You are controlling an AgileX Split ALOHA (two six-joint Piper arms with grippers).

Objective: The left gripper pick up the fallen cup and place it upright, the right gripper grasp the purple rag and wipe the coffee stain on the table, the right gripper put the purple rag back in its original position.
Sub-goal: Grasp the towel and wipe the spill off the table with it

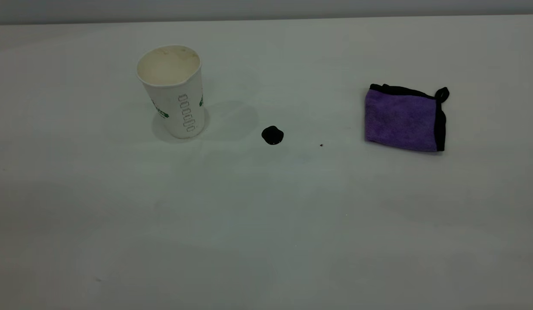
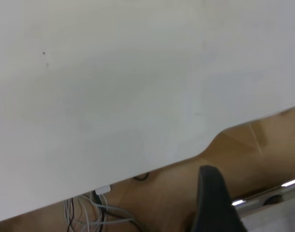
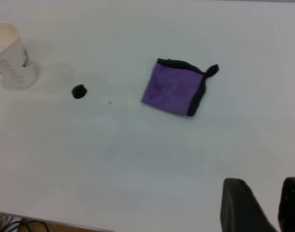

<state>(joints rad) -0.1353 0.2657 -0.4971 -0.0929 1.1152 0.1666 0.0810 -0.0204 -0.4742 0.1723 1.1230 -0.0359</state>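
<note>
The cup point(image 1: 174, 92) stands upright on the table point(image 1: 266, 224) at the back left, its cream inside showing. The coffee stain point(image 1: 272, 135), a small glossy black blob, lies to the right of the cup. The purple rag point(image 1: 402, 120) lies folded flat at the right, its black loop at the far right corner. Neither gripper shows in the exterior view. The right wrist view shows the right gripper point(image 3: 263, 193) open and empty, well back from the rag point(image 3: 174, 89), the stain point(image 3: 79, 91) and the cup point(image 3: 9, 58). The left gripper point(image 2: 256, 203) is open and empty off the table's edge.
A tiny dark speck point(image 1: 321, 145) lies between the stain and the rag. The left wrist view shows the table's edge point(image 2: 205, 150) with a brown floor and loose cables point(image 2: 89, 212) below it.
</note>
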